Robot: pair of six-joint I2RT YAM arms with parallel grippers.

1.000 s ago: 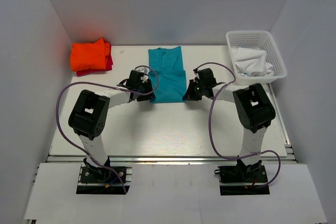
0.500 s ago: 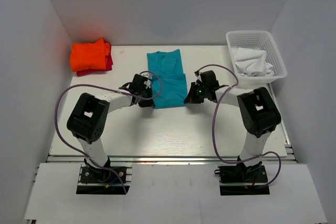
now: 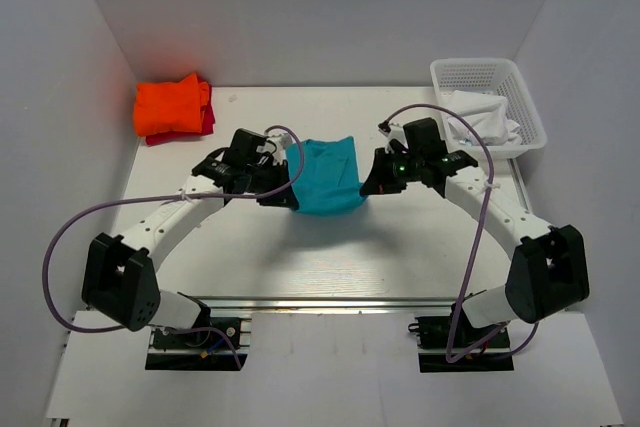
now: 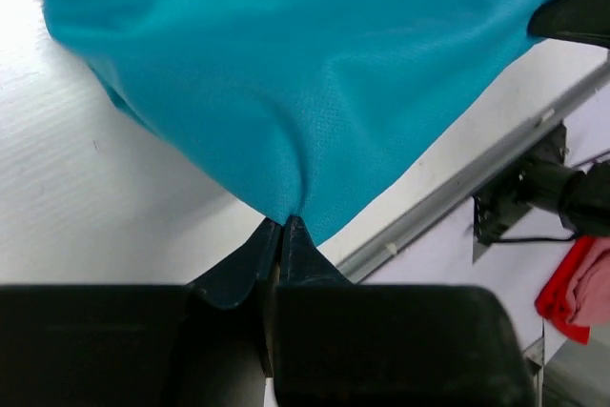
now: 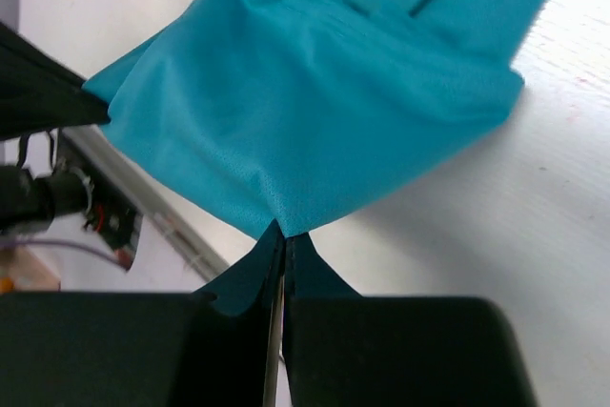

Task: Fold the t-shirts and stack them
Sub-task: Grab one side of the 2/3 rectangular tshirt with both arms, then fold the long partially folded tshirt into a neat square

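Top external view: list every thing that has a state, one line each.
teal t-shirt, partly folded, near edge lifted by two corners
left gripper, shut on teal t-shirt
right gripper, shut on teal t-shirt
orange t-shirt, folded, top of stack
red t-shirt, folded, beneath the orange one
basket, upright, holding white cloth
white cloth, crumpled

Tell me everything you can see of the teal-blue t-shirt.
The teal-blue soft cloth t-shirt is plain, fine-textured fabric, partly folded, with overlapping layers showing. Its near edge is raised and stretched between the two arms, sagging in the middle above the white table. The left end effector is shut on one near corner and the right end effector on the other. Its far part appears to rest on the table. No label shows.
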